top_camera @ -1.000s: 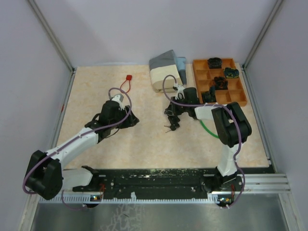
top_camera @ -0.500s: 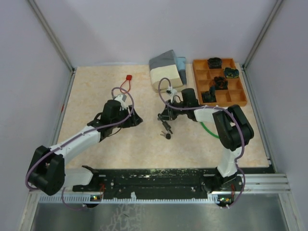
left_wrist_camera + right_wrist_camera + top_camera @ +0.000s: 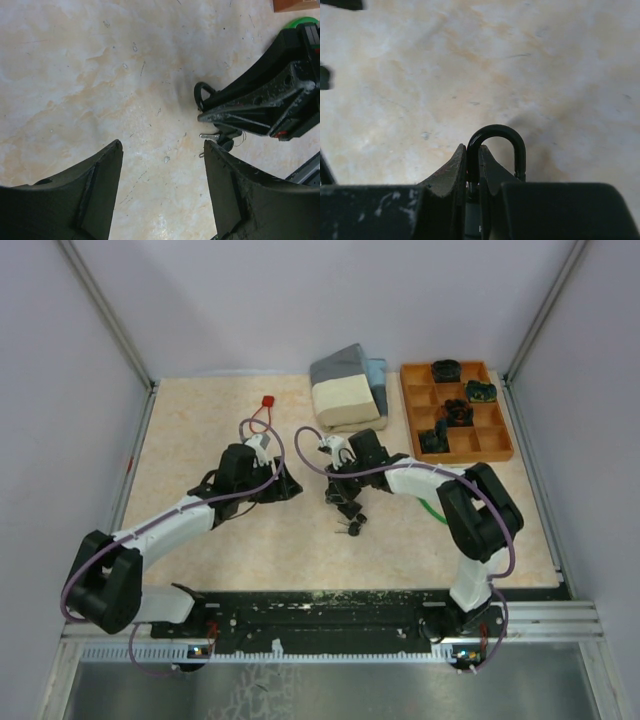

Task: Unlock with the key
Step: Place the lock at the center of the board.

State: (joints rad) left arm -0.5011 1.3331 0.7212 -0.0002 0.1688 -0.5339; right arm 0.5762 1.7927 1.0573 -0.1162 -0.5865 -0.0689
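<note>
My right gripper (image 3: 472,150) is shut on one leg of the black padlock's shackle (image 3: 496,137); the lock body is mostly hidden behind the fingers. In the top view the right gripper (image 3: 337,477) holds the padlock (image 3: 345,502) just above the table, and the key bunch (image 3: 348,528) hangs below it. From the left wrist, a silver key blade (image 3: 209,135) pokes out under the right gripper's fingers (image 3: 260,100). My left gripper (image 3: 162,145) stands open over bare table with nothing between its fingers. It sits just left of the padlock (image 3: 285,487).
A red tag on a loop (image 3: 267,401) lies at the back left. A folded cream and grey cloth lies at the back. The orange compartment tray (image 3: 500,435) with black parts is at the back right. A green cable (image 3: 432,512) runs under the right arm.
The right gripper has carried the padlock and keys leftward, toward the left gripper. The left gripper has opened wider and edged to the right.
</note>
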